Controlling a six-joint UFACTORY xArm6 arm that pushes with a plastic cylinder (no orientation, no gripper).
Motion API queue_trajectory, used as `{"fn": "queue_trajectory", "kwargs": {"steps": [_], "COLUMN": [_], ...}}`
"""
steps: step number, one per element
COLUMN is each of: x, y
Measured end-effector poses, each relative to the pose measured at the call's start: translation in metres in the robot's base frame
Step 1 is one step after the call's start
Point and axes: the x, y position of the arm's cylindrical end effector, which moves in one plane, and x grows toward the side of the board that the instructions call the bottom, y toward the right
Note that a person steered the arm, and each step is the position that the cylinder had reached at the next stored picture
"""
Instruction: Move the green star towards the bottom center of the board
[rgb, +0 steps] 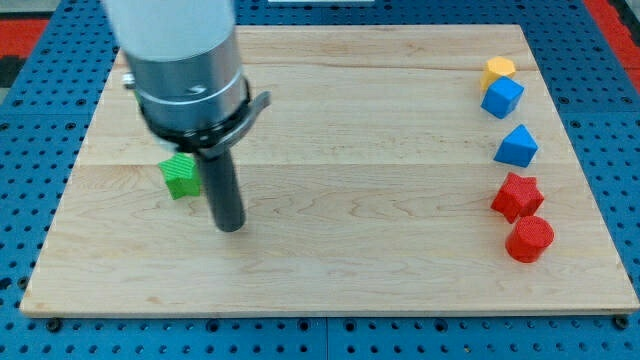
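A green block (180, 175), partly hidden by the arm so its shape is unclear, lies at the view's left on the wooden board (340, 260). My tip (231, 227) rests on the board just right of and slightly below the green block, close to it. I cannot tell whether the rod touches it.
At the view's right edge stands a column of blocks: a yellow block (498, 70), a blue cube (502, 97), a blue triangular block (516, 147), a red star (517, 195) and a red cylinder (529, 239). The board lies on a blue pegboard (40, 130).
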Motion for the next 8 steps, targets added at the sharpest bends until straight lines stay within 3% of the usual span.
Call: {"fn": "queue_trajectory", "kwargs": {"steps": [2, 3, 4, 5, 8], "x": [0.008, -0.026, -0.104, -0.107, -0.005], "y": [-0.085, -0.116, -0.117, -0.113, -0.034]}}
